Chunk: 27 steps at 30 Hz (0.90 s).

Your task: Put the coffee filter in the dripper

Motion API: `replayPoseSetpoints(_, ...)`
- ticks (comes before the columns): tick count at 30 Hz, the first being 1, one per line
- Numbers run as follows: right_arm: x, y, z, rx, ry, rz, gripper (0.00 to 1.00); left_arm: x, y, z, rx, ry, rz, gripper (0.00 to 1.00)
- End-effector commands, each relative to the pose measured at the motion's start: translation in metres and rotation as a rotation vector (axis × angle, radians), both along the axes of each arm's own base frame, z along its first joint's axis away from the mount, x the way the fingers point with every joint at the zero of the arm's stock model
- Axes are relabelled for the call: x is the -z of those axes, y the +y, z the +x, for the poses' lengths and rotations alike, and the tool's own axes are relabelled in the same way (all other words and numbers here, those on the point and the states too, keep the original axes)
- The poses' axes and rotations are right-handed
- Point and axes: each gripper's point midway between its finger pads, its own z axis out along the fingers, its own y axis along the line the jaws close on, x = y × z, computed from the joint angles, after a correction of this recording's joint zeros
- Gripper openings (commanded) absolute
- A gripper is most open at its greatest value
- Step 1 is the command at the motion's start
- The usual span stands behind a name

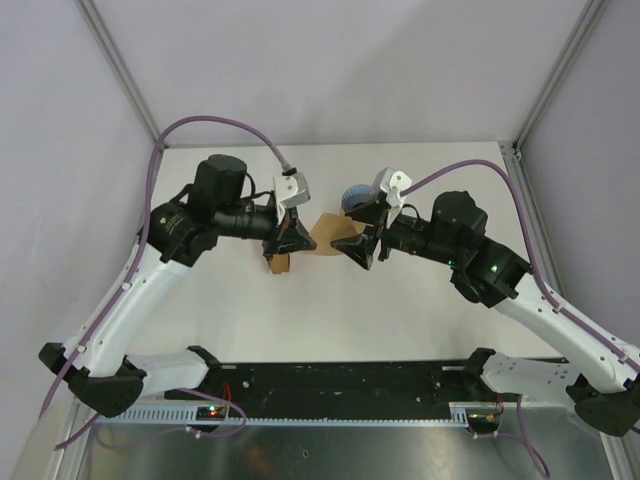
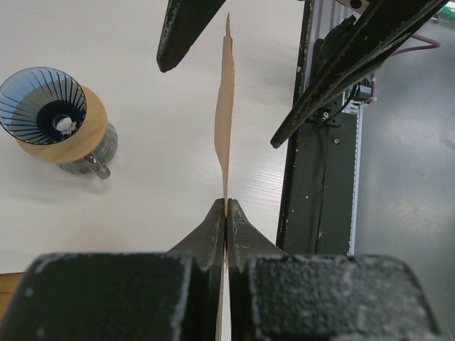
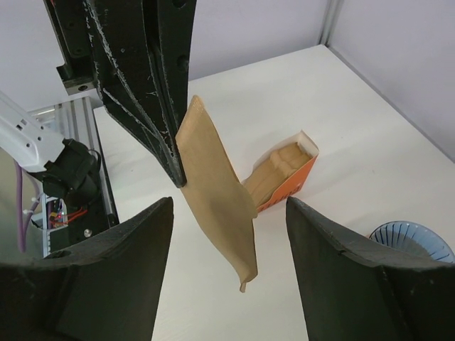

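Observation:
The coffee filter [image 2: 225, 121], a thin brown paper sheet, hangs in the air, seen edge-on in the left wrist view. My left gripper [image 2: 226, 207] is shut on its near edge. It also shows in the top view [image 1: 326, 235] and the right wrist view [image 3: 217, 192]. My right gripper [image 3: 229, 213] is open, a finger on each side of the filter's free end, not touching it. The dripper [image 2: 41, 105], a blue ribbed cone in a wooden collar [image 2: 75, 141], sits on a glass jug on the table. It shows behind the right gripper [image 1: 358, 245] in the top view [image 1: 353, 197].
An orange box [image 3: 288, 177] with a stack of brown filters lies on the table under the left gripper [image 1: 298, 240]. The glass jug [image 2: 91, 158] stands under the dripper. The black frame rail [image 2: 323, 177] runs along the table's near edge.

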Motion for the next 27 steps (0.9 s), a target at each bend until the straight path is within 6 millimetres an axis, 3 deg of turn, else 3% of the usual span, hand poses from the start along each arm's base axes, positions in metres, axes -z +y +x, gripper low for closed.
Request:
replayPoseSetpoints(1,-0.007,-0.001,0.002,0.014,-0.021,0.012,0.70,-0.021,0.001,-0.005,0.017,-0.078,-0.034,0.00)
replayPoseSetpoints(27,-0.004,0.016,-0.009,-0.058,-0.013,0.018,0.69,-0.024,-0.001,-0.005,0.038,-0.131,-0.022,0.00)
